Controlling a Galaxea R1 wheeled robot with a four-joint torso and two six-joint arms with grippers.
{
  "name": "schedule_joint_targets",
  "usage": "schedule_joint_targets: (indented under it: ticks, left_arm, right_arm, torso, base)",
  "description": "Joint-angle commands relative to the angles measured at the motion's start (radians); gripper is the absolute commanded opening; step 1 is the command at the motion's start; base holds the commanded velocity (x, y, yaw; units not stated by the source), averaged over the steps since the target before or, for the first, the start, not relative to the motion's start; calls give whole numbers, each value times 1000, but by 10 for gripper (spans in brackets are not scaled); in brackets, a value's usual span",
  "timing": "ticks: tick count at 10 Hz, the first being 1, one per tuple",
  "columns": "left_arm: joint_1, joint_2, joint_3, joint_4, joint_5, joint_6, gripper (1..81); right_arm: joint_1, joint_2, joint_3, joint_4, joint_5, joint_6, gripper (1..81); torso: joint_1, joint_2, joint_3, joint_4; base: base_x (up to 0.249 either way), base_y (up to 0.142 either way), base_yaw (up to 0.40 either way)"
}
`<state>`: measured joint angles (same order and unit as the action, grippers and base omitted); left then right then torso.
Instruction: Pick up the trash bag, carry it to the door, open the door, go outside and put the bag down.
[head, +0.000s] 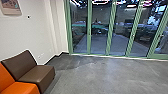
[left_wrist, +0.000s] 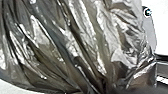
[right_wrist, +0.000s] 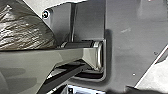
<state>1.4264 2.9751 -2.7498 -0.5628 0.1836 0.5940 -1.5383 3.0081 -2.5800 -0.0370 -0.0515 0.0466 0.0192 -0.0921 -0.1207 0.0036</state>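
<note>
Grey floor (head: 107, 72) meets green-framed glass panels (head: 100, 40), the left hand (left_wrist: 112, 91) clenched on the gathered trash bag (left_wrist: 62, 50).

1. The bag (right_wrist: 22, 27) shows in part: brown-black, glossy, finely creased, its outline rounded toward the plate.
2. The plate (right_wrist: 130, 42) is wide and dark grey, with a seam, a few small pale marks and a straight edge.
3. A round fitting (right_wrist: 45, 14) with a bright centre sits at one corner of the plate, near the bag.
4. The bar (right_wrist: 32, 62), smooth grey-green, crosses in front of part of the bag; whether they touch cannot be told.
5. It ends at a joint (right_wrist: 99, 56) with a pale ring, beside a rounded recess.
6. A black strut (right_wrist: 66, 77) slants beside the bar.
7. Pale floor (right_wrist: 158, 77) lies beyond the plate.
</note>
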Motion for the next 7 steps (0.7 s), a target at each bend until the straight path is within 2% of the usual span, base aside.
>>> schedule_joint_targets:
  ticks: [1,7]
  left_arm:
    - [-59,6,2,14,88,4,10]
    - [-56,7,2,12,88,4,10]
  right_arm:
    - [29,18,23,-6,-60,-2,811]
    - [34,19,23,-4,-60,-2,811]
  torso:
    - [0,0,0,0]
    - [0,0,0,0]
  base:
    - [0,0,-278]
    - [0,0,-280]
